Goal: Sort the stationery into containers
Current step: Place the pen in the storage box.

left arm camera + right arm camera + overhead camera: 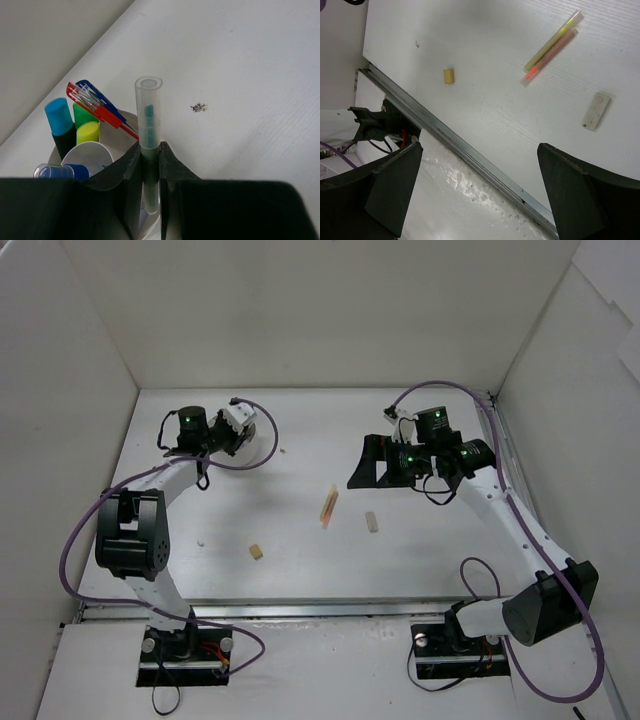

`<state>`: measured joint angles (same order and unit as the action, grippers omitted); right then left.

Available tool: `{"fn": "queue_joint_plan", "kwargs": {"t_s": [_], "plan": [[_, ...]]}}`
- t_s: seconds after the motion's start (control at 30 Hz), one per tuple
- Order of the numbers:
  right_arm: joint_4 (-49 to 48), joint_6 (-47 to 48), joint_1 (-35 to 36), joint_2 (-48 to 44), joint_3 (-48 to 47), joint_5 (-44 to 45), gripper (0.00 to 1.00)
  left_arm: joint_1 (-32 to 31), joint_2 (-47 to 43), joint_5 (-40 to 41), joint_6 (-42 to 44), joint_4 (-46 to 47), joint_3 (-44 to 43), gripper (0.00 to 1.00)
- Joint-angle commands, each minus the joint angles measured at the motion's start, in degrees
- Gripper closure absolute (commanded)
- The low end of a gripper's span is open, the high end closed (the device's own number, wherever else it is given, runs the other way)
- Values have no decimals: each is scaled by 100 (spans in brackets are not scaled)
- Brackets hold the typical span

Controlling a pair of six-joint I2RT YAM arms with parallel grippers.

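Left gripper (149, 150): closed on a grey pen (148, 117), gripped at the lower barrel. The pen stands upright, with its clear cap uppermost at the centre of the left wrist view. Its lower end runs down between the fingers over the bowl (131, 118); contact with the bowl cannot be determined. The bowl sits at the lower left of that view, partly hidden by the gripper body. It holds three highlighters standing cap up and close together: blue (58, 116), green (83, 114) and yellow (87, 132). Just behind them, a red pen (100, 111) and a blue pen (98, 95) lean side by side toward the upper left. A tube (75, 169) with a blue cap lies at the left edge, in front of the highlighters. Which compartment holds each item cannot be determined. In the top view this gripper is at the upper left of the table (300, 440). Right gripper (485, 200): jaws fully apart, nothing between them, held above the table at centre right of the top view. In the right wrist view, a yellow pen (555, 39) and a red-tipped pen (551, 54) lie touching and parallel at the upper right. A long eraser (596, 111) lies near them at the right edge. A small eraser (449, 76) lies well apart from these at the upper left, near the metal rail (470, 156).
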<state>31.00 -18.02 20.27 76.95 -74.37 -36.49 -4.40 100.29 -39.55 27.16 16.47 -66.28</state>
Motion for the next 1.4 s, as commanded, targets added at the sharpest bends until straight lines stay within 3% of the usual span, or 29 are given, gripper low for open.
{"fn": "queue_joint_plan", "kwargs": {"t_s": [0.0, 0.8, 0.83, 0.9, 1.07, 1.37], "plan": [[-218, 97, -23, 48, -280, -25, 2, 133, -19, -211, -79, 708, -385, 100], [-209, 229, -32, 242, -315, -192, 2, 186, 368, 35, 176, 1016, -421, 100], [-209, 229, -41, 250, -324, -201, 2, 186, 377, 70, 193, 981, -421, 98], [-218, 229, -41, 259, -324, -192, 2, 186, 377, 97, 211, 911, -429, 83], [-209, 211, -41, 277, -341, -236, 2, 238, 491, 114, 220, 841, -543, 83], [-218, 202, -41, 295, -350, -288, 2, 238, 307, -70, 281, 525, -570, 64]]}}
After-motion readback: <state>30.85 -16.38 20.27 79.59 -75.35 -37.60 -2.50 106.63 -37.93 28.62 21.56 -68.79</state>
